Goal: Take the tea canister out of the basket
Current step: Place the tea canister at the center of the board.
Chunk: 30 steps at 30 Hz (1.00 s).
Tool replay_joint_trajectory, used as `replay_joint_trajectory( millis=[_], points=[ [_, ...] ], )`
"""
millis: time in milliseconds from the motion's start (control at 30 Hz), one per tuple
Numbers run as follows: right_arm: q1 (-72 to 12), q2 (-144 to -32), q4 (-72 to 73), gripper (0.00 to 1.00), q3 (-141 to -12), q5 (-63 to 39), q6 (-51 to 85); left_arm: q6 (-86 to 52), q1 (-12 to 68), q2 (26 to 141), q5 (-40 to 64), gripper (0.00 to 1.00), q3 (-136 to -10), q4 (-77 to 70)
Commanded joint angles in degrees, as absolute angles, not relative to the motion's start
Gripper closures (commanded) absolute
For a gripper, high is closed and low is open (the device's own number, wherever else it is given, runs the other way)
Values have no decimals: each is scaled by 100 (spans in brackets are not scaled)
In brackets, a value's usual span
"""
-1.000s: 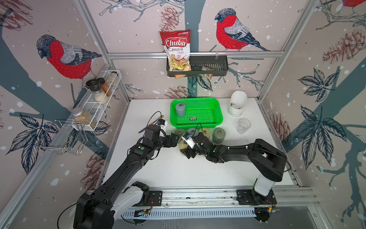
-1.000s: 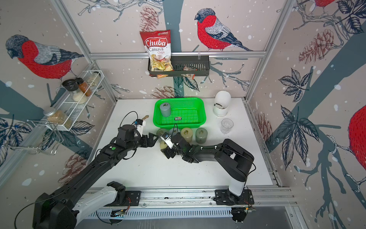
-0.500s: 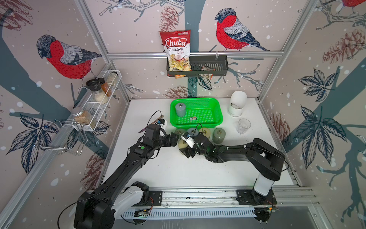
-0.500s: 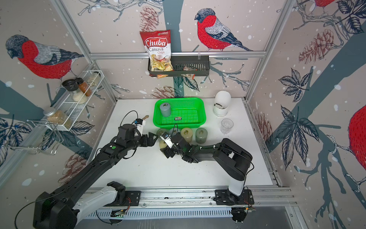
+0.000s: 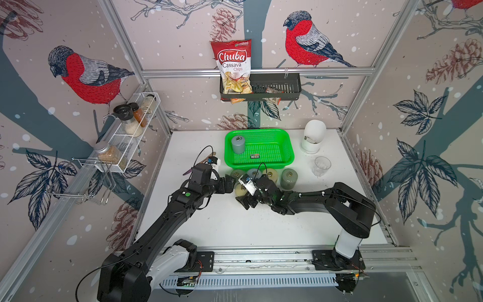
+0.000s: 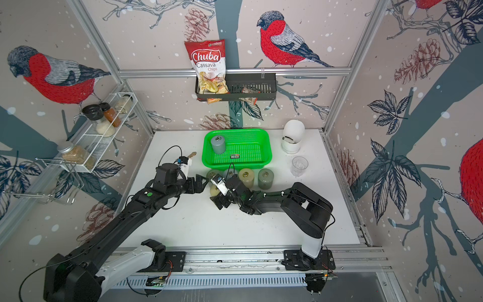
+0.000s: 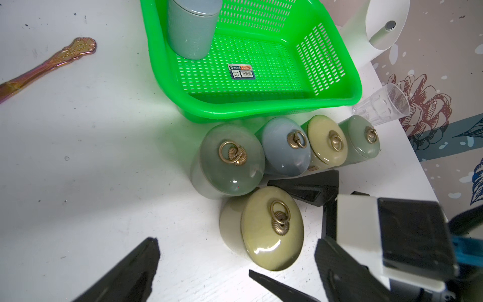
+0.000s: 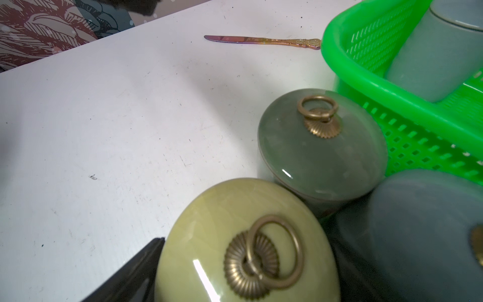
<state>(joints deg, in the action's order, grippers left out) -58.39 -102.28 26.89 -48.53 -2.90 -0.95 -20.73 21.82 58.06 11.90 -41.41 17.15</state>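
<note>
A grey tea canister [image 5: 238, 144] [image 6: 218, 144] stands upright in the back left corner of the green basket [image 5: 285, 157] [image 6: 264, 157]; no gripper touches it. It also shows in the wrist views, canister [image 7: 192, 28] [image 8: 433, 60] inside the basket [image 7: 261, 109] [image 8: 366, 75]. My right gripper [image 5: 241, 195] [image 8: 240, 261] stands open around an olive-yellow canister [image 5: 240, 192] [image 7: 271, 230] on the table in front of the basket. My left gripper [image 5: 230, 184] [image 7: 235, 277] is wide open just left of that canister, holding nothing.
Several lidded canisters [image 5: 288, 179] stand in a row against the basket's front wall. A clear glass [image 5: 321, 166] and a white jug-like vessel [image 5: 313, 138] stand to the right. A knife [image 7: 47, 68] lies left of the basket. Racks hang on the walls.
The right gripper's jaws have spread apart around the olive-yellow canister, which stands on the table. Both arms have barely moved.
</note>
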Motion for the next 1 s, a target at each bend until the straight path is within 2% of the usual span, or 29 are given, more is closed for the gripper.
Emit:
replay_joint_trajectory(
  millis=[0,500,700,800,967],
  points=[
    [-5857,-10225,2813,0,-4900,-275,-9,-2032,2157,5770,1256,3,-4183,1668],
    [-6053,-9321,2209,0,-4847,-161,11,-2285,2161,5414,1089,4,-4269,1210],
    [-6118,-8533,2271,0,-4697,407,-169,-2172,2162,5207,1131,3,-4260,725],
    [-5916,-8273,2486,0,-4734,562,-268,-2227,2162,4897,935,4,-4014,255],
    [-5079,-8703,2145,0,-5564,-63,-382,-2274,2162,4437,892,4,-3602,-322]
  ],
)
